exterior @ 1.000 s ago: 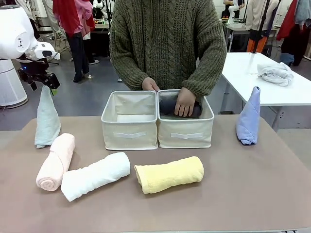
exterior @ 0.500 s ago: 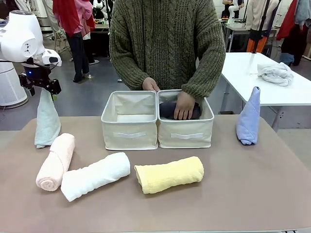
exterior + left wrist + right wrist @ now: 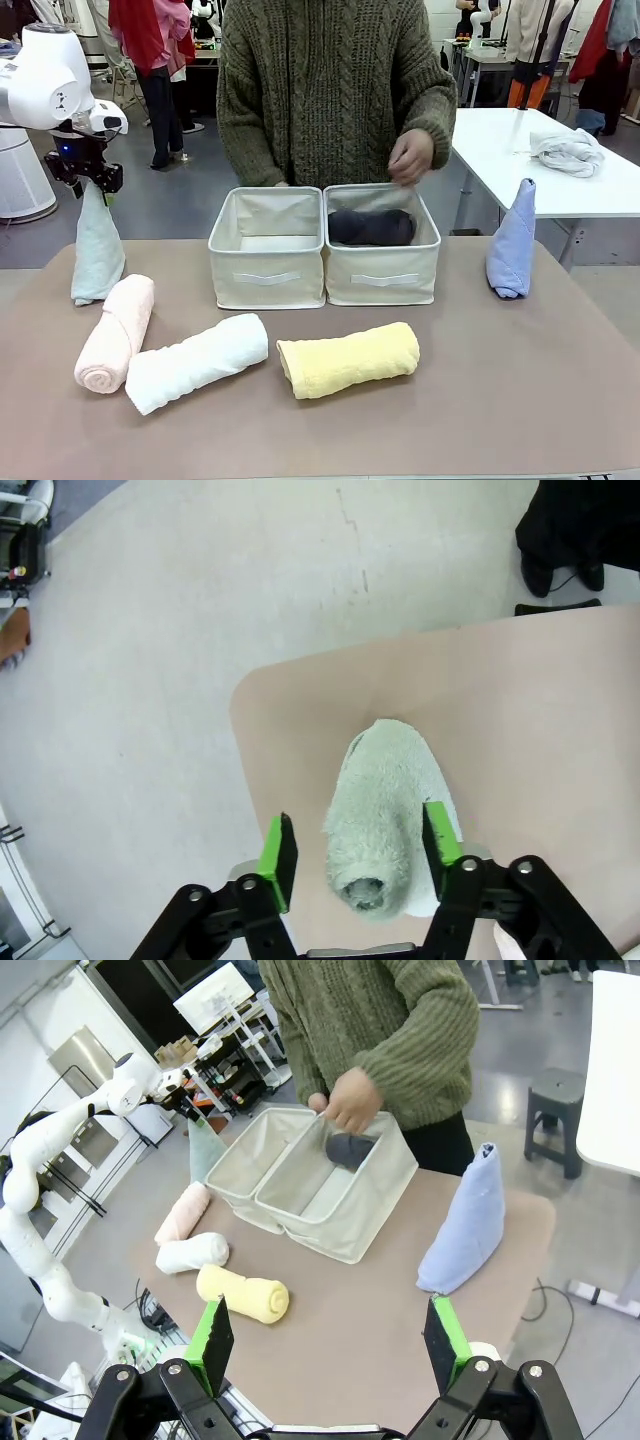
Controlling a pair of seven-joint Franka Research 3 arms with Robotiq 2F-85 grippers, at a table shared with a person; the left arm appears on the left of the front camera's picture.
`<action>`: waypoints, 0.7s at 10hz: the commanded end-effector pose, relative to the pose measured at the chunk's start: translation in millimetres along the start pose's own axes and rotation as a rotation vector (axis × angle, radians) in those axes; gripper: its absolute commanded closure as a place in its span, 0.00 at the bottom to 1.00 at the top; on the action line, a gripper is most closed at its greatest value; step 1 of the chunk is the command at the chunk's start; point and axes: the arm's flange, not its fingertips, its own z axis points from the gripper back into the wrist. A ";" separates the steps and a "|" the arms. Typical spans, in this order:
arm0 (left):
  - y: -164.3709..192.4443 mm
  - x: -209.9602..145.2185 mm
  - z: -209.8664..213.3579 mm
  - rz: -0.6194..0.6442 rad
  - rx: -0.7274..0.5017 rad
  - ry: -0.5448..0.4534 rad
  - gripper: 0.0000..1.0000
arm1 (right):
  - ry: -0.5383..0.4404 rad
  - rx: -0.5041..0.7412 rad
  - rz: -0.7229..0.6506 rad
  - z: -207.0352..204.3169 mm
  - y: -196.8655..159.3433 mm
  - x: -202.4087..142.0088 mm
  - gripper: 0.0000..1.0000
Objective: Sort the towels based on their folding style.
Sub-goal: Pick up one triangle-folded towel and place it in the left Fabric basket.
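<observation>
the left gripper (image 3: 98, 183) sits over the tip of the pale teal cone towel (image 3: 97, 250), which stands upright at the far left of the bench (image 3: 520, 400). in the left wrist view its green pads straddle that tip with the jaws partly apart: one pad is just beside the terry and a gap shows at the other (not clamped on it). the right gripper (image 3: 328, 1345) is held high off the bench's right side, jaws wide apart and nothing between them.

two beige fabric bins stand side by side at the middle of the bench, touching. the left bin (image 3: 266, 278) looks empty; the right bin (image 3: 382, 282) holds the dark grey roll (image 3: 371, 227), and the person's hand (image 3: 411, 155) is raised above it, clear of the bin.

in front of the bins lie the white roll (image 3: 197, 362) and the yellow roll (image 3: 348, 359), near each other. the pink roll (image 3: 116, 332) lies at the left, touching the white one and the teal cone's base. the periwinkle cone towel (image 3: 512, 242) stands upright at the far right.
</observation>
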 end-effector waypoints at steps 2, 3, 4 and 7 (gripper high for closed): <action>0.2 0.1 4.5 0.020 0.062 0.024 1.00 | -0.014 0.015 0.016 -0.2 -1.0 0.9 0.00; 0.9 -2.4 5.2 0.022 0.065 0.034 0.88 | -0.014 0.015 0.016 -0.2 -1.0 0.9 0.00; 0.8 -4.0 5.5 0.019 0.064 0.038 0.96 | -0.014 0.015 0.016 -0.2 -1.0 0.9 0.00; 2.4 -5.0 6.9 0.006 0.052 0.047 1.00 | -0.014 0.015 0.016 -0.2 -1.0 0.9 0.00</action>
